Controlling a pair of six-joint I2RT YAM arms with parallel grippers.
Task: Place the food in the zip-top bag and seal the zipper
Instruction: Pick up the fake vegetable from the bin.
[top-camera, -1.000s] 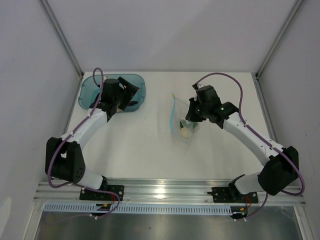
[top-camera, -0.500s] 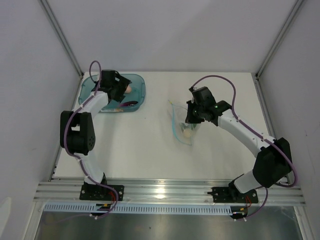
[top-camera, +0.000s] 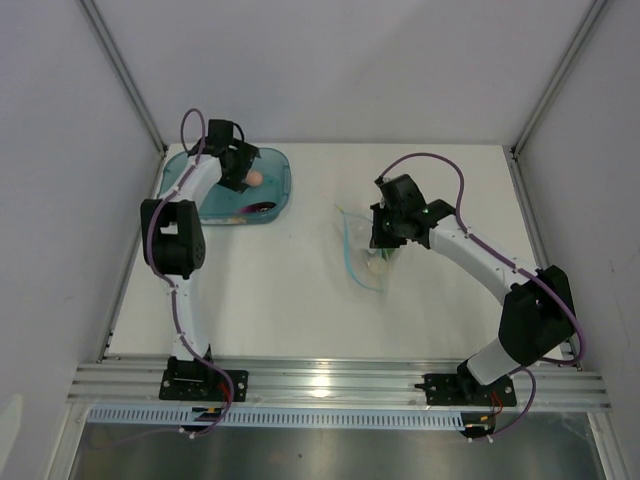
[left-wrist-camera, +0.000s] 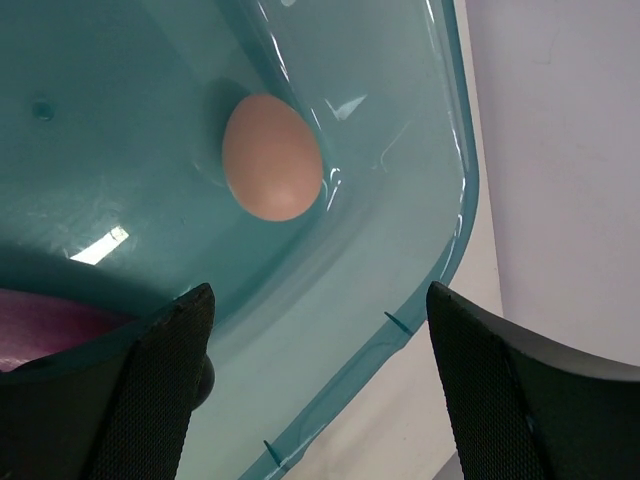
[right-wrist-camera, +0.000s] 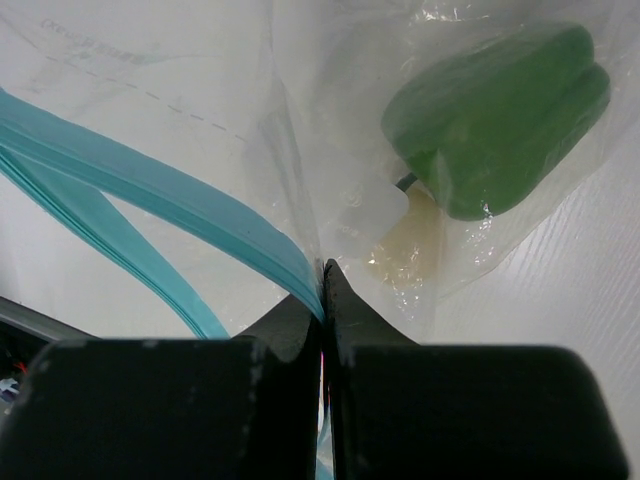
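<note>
1. Left gripper (left-wrist-camera: 318, 300): jaws spread wide with nothing between them. It hovers over the teal tub (left-wrist-camera: 447, 250) in the far-left corner of the worktop (top-camera: 300, 310).
2. Pink egg (left-wrist-camera: 272, 157) lies in the tub right under my left wrist camera, close to the tub's right wall. It touches neither jaw.
3. Eggplant (top-camera: 258, 208) is also in the tub, toward its near-right side and apart from the pink egg. My left wrist view catches only a purple sliver of it at the lower left.
4. Right gripper (right-wrist-camera: 325, 290): jaws pressed together, pinching the rim of the zip-top bag (right-wrist-camera: 200, 80) at the zipper (right-wrist-camera: 150, 180) itself.
5. Bag sits right of centre on the worktop, nearer the far edge than the near one. It lies floppy and crumpled, with my right gripper holding its far-right part.
6. Zipper shows as two light-blue runs that split apart to the left of my pinch, so the mouth is not sealed there.
7. Green pepper (right-wrist-camera: 500, 120) and cream egg (right-wrist-camera: 405, 245) sit behind the clear plastic, touching each other, just beyond my right fingertips.
</note>
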